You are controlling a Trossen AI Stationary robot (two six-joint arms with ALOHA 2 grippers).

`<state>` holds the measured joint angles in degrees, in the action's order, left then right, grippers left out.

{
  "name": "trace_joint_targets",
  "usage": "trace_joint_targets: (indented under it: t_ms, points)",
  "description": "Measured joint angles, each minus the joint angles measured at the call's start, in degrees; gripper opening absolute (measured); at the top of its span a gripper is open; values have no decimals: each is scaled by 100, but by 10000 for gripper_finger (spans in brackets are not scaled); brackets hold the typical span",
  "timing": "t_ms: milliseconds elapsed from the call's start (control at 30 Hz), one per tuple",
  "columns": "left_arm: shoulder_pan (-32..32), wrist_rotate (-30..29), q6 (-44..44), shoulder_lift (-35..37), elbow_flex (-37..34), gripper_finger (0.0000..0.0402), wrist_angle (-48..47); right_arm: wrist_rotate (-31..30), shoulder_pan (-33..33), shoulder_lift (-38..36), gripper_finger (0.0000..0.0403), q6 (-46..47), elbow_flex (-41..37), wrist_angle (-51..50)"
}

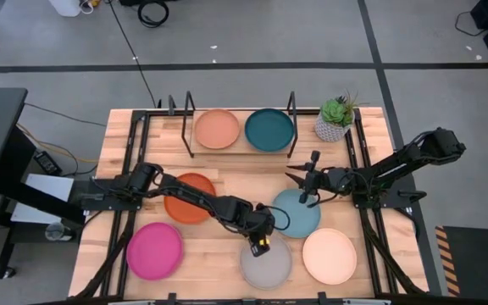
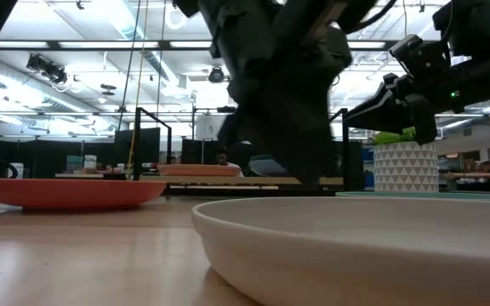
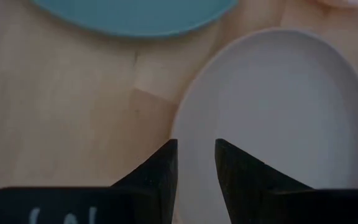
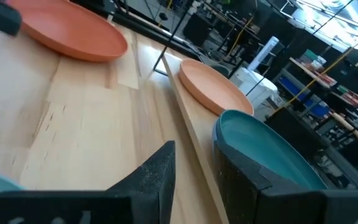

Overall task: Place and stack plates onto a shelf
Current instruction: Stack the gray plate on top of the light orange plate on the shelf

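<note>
Nothing here can be read. The left gripper [image 3: 196, 163] carries some pale marks on its dark body in the left wrist view, but they are cut off and make no letters; no label shows on any plate or on the shelf.

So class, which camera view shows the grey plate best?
The high view: the grey plate shows all but the part under the left tool. The left wrist view gives most of it close up past the tool. The low view likely shows only its near rim; the right wrist view misses it.

Two plates [image 1: 242, 130] sit side by side on the shelf [image 1: 240, 149].
</note>
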<state>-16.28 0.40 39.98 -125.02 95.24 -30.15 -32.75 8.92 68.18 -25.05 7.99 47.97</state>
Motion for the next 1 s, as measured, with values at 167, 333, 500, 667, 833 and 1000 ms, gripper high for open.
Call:
trace_joint_targets:
  t_ms: [167,333,500,667,833,1000]
  points:
    - [18,-27,-329,-78,1,110,-123,42,7,4,115,-80,2,-16]
    - [-8,21,-511,-186,-11,110,-240,87,7,7,115,-101,2,-22]
    - [-15,81,-515,-217,0,103,-233,118,7,7,115,-82,2,-15]
    - [-45,88,-614,-218,0,59,-283,131,7,7,115,-66,2,-6]
    - [-22,200,-608,-218,0,13,-281,131,7,7,115,-19,2,-13]
    - [65,425,-506,-218,0,13,-291,133,7,7,115,51,2,-31]
